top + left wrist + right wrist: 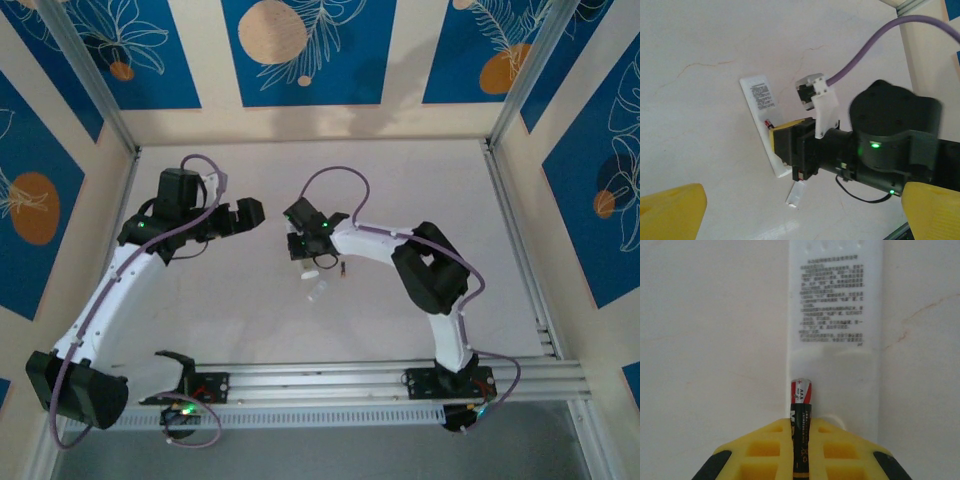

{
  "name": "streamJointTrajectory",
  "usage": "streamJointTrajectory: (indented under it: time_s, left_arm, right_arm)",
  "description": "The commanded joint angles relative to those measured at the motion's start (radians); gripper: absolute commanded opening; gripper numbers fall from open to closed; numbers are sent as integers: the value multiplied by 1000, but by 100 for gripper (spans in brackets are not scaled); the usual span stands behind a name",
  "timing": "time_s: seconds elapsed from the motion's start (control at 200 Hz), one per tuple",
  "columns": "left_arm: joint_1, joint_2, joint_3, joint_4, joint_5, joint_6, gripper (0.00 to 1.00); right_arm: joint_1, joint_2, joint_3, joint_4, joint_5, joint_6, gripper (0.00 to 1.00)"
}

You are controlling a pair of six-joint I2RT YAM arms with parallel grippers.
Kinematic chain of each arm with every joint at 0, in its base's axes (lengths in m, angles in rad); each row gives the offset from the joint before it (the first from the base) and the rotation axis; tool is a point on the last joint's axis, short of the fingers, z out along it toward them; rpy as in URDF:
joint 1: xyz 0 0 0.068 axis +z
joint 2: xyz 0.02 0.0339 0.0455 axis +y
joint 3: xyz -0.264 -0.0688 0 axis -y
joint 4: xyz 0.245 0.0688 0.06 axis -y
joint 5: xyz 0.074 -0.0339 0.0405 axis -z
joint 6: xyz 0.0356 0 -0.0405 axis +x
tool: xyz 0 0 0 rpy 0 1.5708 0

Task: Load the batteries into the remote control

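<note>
Where the remote control (835,315) lies: label-side up on the surface (710,315).
Battery (801,397): pinched in right claw (801,435), red tip over the remote's near end.
Left claw (250,214): spread, empty, apart.
Doing it well: likely keep battery parallel to remote, lower slowly.

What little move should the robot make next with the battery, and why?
Probably ease the right gripper down so the battery settles into the remote. The battery is pinched between the yellow fingers, its red end poking out over the remote's back, label side up.
</note>
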Motion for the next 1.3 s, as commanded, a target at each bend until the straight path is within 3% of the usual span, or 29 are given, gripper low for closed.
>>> streamJointTrajectory:
  time_s: [0.0,0.355,0.53,1.295]
  left_arm:
    - [14,-18,-8,-6,24,13,100]
    - [16,-23,-14,7,25,6,100]
    - [18,-26,-14,0,27,6,100]
    - [19,-35,-36,23,47,-26,100]
  right_arm:
    - [8,2,-4,-39,44,29,10]
    - [28,-13,-39,-24,7,4,14]
    - [36,-24,-52,-46,33,12,22]
    - [41,-148,-30,-124,58,6,21]
